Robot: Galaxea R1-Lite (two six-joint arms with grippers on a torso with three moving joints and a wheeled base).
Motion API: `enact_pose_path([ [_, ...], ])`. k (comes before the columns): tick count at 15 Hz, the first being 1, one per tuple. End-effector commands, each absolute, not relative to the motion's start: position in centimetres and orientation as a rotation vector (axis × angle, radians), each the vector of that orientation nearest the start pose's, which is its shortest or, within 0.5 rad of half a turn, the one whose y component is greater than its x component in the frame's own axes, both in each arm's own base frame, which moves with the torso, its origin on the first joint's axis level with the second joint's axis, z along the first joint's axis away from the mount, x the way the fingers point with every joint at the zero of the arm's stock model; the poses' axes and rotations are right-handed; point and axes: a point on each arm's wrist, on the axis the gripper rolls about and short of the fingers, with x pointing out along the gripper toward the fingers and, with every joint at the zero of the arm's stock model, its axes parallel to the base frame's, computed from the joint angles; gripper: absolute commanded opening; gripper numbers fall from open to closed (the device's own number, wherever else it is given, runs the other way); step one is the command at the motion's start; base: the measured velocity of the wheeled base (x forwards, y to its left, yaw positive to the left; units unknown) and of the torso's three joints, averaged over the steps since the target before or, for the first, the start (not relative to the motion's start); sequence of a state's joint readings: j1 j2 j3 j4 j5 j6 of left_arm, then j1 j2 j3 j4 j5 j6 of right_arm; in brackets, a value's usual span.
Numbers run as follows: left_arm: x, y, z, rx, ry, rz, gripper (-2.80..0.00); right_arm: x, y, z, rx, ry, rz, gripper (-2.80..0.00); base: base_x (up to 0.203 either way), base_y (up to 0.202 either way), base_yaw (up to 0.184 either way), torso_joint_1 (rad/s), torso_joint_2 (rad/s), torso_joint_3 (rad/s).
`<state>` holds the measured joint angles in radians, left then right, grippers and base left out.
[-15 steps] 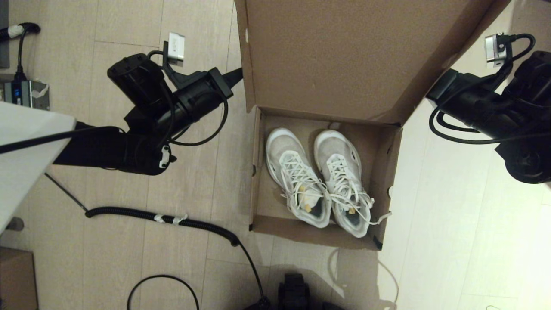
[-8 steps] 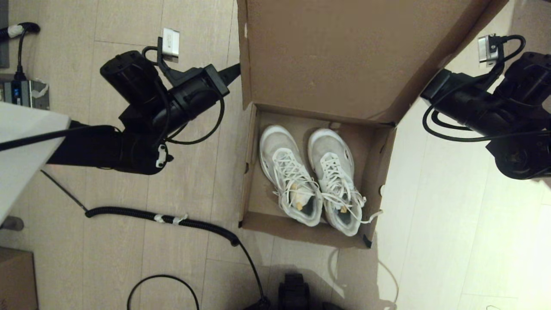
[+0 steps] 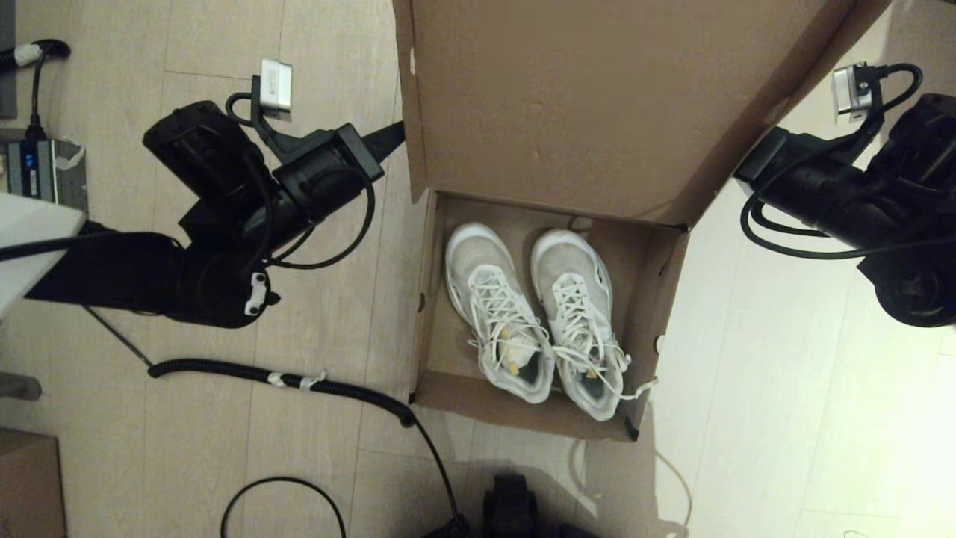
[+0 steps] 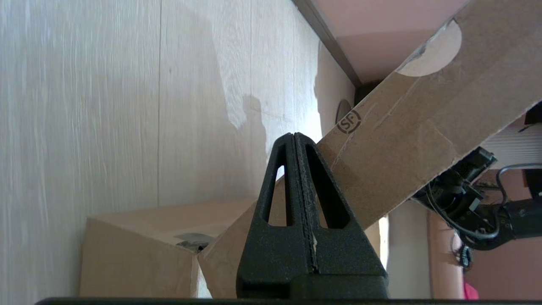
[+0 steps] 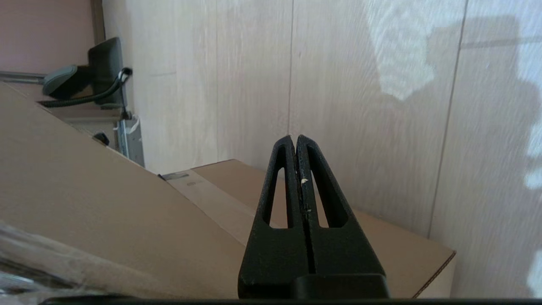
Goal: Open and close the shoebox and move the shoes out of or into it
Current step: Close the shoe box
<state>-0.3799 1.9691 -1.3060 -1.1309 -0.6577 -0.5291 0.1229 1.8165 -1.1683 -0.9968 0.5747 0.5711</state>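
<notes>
The brown shoebox (image 3: 515, 415) stands open on the floor, its lid (image 3: 597, 97) tilted up on the far hinge. Inside lie the white sneakers, the left shoe (image 3: 485, 299) and the right shoe (image 3: 571, 291), side by side with loose laces. My left gripper (image 3: 399, 133) is shut and empty, its tip at the lid's left edge; in the left wrist view this gripper (image 4: 294, 136) sits in front of the lid's side flap (image 4: 406, 140). My right gripper (image 5: 295, 137) is shut and empty beside the lid's right edge (image 5: 84, 199); in the head view the lid hides its fingers.
A coiled black cable (image 3: 299, 377) crosses the floor left of the box. A white tabletop corner (image 3: 30, 239) and a power strip (image 3: 37, 168) are at far left. A small plain carton (image 3: 26, 482) sits at bottom left. Bare floor lies right of the box.
The shoebox with the shoes has slid a little to the left, and the lid with it. My left arm has drawn back leftward. The right arm has hardly shifted.
</notes>
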Motion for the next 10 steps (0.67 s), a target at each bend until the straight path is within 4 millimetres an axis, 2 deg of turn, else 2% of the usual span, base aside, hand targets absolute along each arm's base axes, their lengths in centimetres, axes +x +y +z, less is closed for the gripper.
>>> enact_pose_path([
  [1,34.1,-15.4,26.7,-0.407,-0.174,-1.136,-2.80,33.7,5.8,28.4,0.462,-0.146,0.787,-2.80,0.000,0.000,0.000,0.000,0.00,0.000],
  [4,33.4,-15.3,25.8,-0.408,-0.150,-1.141,-2.80,33.7,5.8,28.1,0.465,-0.137,0.783,-2.80,0.000,0.000,0.000,0.000,0.00,0.000],
  [7,33.9,-15.5,25.9,-0.404,-0.161,-1.148,-2.80,34.1,5.9,27.8,0.462,-0.131,0.789,-2.80,0.000,0.000,0.000,0.000,0.00,0.000],
  [10,34.7,-15.8,25.0,-0.376,-0.151,-1.165,-2.80,34.6,6.3,27.4,0.455,-0.123,0.801,-2.80,0.000,0.000,0.000,0.000,0.00,0.000],
])
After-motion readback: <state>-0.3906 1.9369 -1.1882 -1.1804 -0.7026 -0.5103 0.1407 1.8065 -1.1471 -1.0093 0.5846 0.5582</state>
